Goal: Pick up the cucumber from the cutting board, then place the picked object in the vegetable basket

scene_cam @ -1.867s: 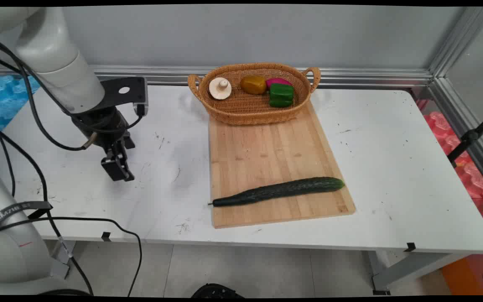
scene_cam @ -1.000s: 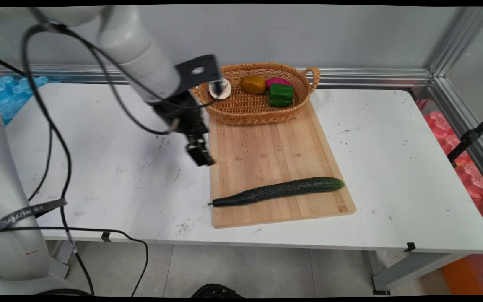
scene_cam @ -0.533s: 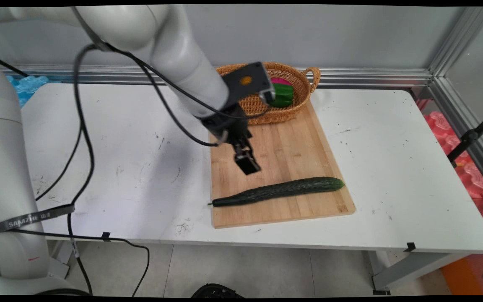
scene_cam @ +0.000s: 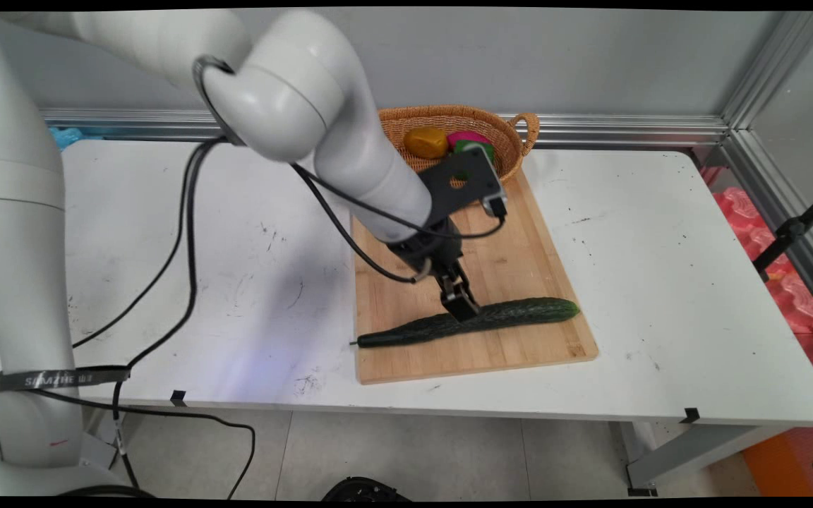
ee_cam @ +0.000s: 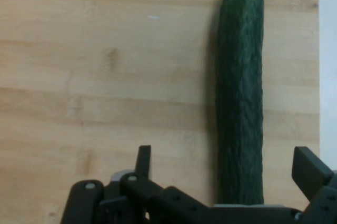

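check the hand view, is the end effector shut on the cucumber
No, the end effector is open, its fingers standing apart on either side of the cucumber.

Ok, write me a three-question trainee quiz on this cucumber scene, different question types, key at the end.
1. True or false: the cucumber lies on the cutting board.
2. The gripper is nearest to: A) the wicker basket B) the cucumber C) the table edge.
3. Fill in: in the hand view the gripper's fingers stand ____, one on each side of the cucumber.

Key: 1 true; 2 B; 3 open.
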